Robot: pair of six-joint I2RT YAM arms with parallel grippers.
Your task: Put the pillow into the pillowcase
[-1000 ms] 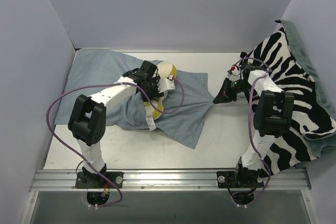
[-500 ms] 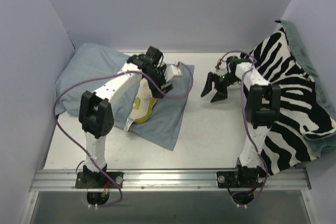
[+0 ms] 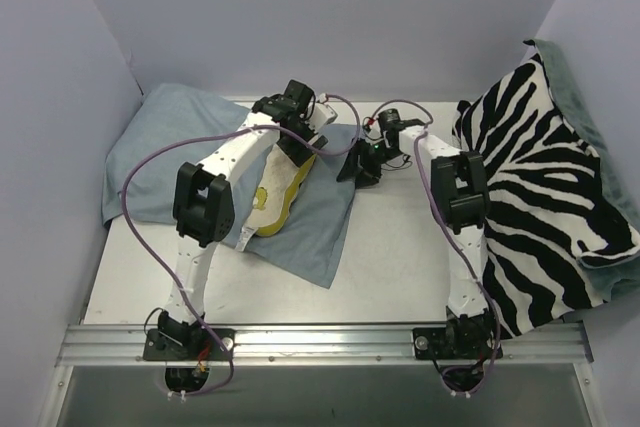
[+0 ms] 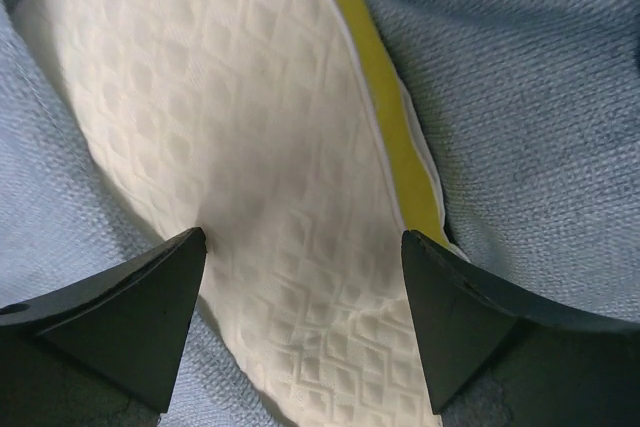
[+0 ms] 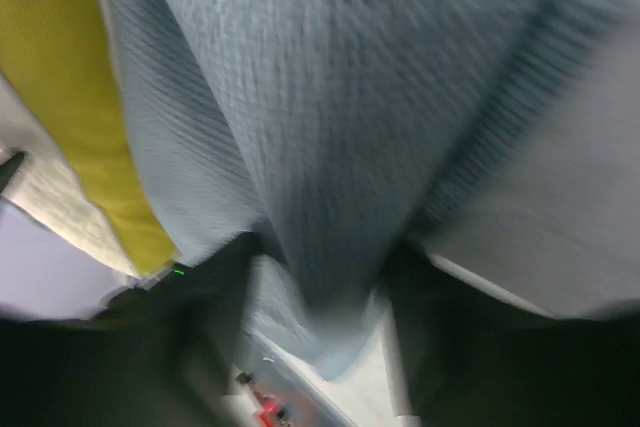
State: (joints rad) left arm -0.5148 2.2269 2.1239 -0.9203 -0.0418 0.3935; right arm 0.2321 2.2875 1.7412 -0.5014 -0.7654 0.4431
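Note:
The cream dimpled pillow (image 3: 270, 194) with its yellow edge band lies partly inside the blue-grey pillowcase (image 3: 165, 142), its white tag sticking out at the front. My left gripper (image 3: 300, 143) is open at the case's back right part. In the left wrist view its fingers (image 4: 140, 312) straddle the pillow (image 4: 220, 117), with pillowcase cloth (image 4: 530, 77) on both sides. My right gripper (image 3: 358, 163) is at the pillowcase's right edge. In the blurred right wrist view a fold of the pillowcase (image 5: 320, 147) runs between its spread fingers (image 5: 445, 337), and the yellow band (image 5: 70, 87) shows at the left.
A zebra-striped cloth (image 3: 545, 197) with green backing drapes over the right side of the table and up the right wall. Purple cables loop from both arms. Walls close in the left, back and right. The metal rail (image 3: 320, 340) runs along the near edge.
The left arm has swung toward the back and the pillowcase has bunched up at the back left. The right gripper has moved left from open table to the pillowcase's right edge.

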